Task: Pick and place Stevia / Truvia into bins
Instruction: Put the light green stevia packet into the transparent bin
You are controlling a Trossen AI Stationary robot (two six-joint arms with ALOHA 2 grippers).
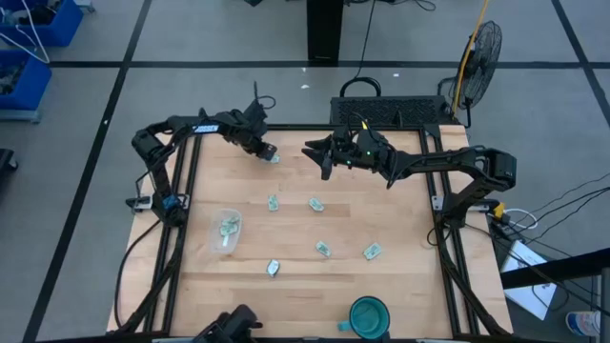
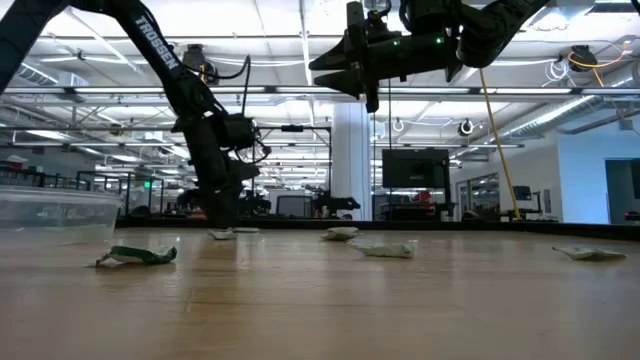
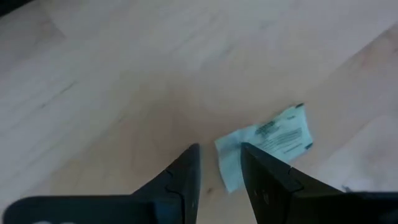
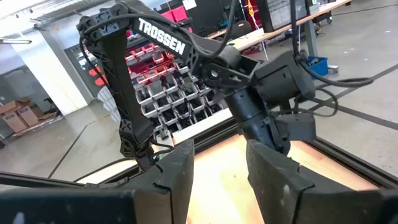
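Pale wood fills your left wrist view, and only there can you read the detail: a pale green and white Stevia sachet (image 3: 266, 144) lies flat on the table (image 3: 112, 74), with the left tool (image 3: 219, 167) low over its near edge, its two dark fingers (image 3: 186, 171) a narrow gap apart and holding nothing, one fingertip overlapping the sachet's corner. From the high view you get the layout instead: the left tool (image 1: 267, 151) sits at the far side of the table (image 1: 400, 286) over that same sachet (image 1: 274, 157), which is barely a speck there. That view also shows you the clear plastic bin (image 1: 225, 231) near the left edge, with sachets already inside it (image 1: 229, 227), well apart from the left tool. Five more sachets lie loose across the middle, among them one (image 1: 273, 202) just beyond the bin, one (image 1: 315, 204) beside that, and one (image 1: 372, 252) toward the right. A teal cup (image 1: 369, 315) stands at the near edge. The right tool (image 1: 322, 157) hangs above the far middle; the low view tells you what the overhead cannot, that it (image 2: 345, 60) is raised high off the table, while the bin (image 2: 55, 212) shows at the left. In the right wrist view its fingers (image 4: 177, 171) are spread and empty, facing the left arm (image 4: 186, 50).
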